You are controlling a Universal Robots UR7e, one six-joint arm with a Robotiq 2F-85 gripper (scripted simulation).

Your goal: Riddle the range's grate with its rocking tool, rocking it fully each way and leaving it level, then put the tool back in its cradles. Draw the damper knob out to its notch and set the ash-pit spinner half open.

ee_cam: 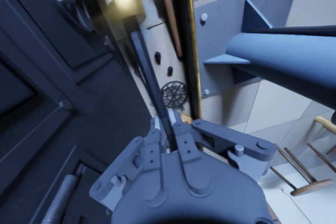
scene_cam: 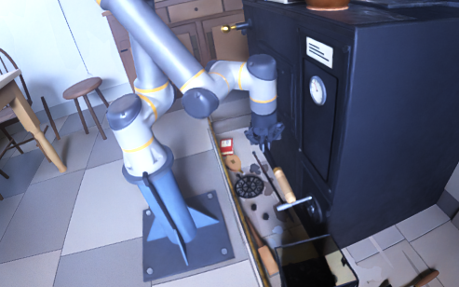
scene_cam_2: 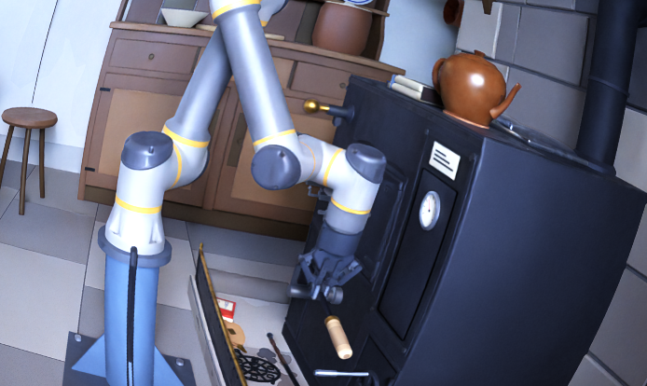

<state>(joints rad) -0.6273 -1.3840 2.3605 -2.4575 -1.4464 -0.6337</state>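
Observation:
My gripper (scene_cam: 263, 138) (scene_cam_2: 318, 286) (ee_cam: 165, 122) is closed around the dark shaft of the rocking tool (ee_cam: 150, 79), and I hold it in front of the range's lower left face. The tool hangs downward from my fingers. Its pale wooden handle (scene_cam: 284, 184) (scene_cam_2: 338, 343) is at the low end. The black range (scene_cam: 369, 107) (scene_cam_2: 477, 248) stands right of me. The brass damper knob (scene_cam: 226, 28) (scene_cam_2: 312, 106) sticks out near the range's top corner. The round ash-pit spinner (scene_cam: 315, 210) sits low on the front, with a silver bar (scene_cam: 293, 203) (scene_cam_2: 340, 373) in front of it.
The robot's blue pedestal (scene_cam: 174, 219) stands left of the hearth. A brass fender rail (scene_cam: 234, 195) (scene_cam_2: 214, 315) edges the hearth. A round trivet (scene_cam: 249, 186) (ee_cam: 174, 94), a poker (scene_cam: 269, 179), a red box (scene_cam: 226, 146) and coal bits lie there. An ash box (scene_cam: 316, 265) sits in front.

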